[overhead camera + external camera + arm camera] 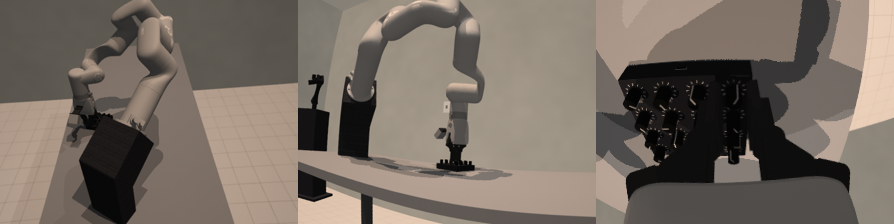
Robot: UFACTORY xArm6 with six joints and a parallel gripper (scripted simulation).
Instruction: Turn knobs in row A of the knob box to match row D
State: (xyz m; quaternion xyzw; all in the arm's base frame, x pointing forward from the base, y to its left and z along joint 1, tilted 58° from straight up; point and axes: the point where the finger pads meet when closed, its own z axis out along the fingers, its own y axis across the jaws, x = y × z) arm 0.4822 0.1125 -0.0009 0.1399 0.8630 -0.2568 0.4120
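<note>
End effector (90,124) (455,160) (734,96): fingers slightly apart, straddling rear-right knob (730,94), likely A4, unclamped. Knob box (96,125) (466,168) (655,71) on counter (178,152) (501,193) (711,37), socket side far in wrist view. Check line against D4; if matched, lift straight, sparing neighbours.

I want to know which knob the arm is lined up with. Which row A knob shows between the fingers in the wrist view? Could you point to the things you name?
A4 (732,93), at row A's right end; A1 (632,100), A2 (663,98) and A3 (698,94) sit left, outside the fingers (86,121) (455,155).
</note>
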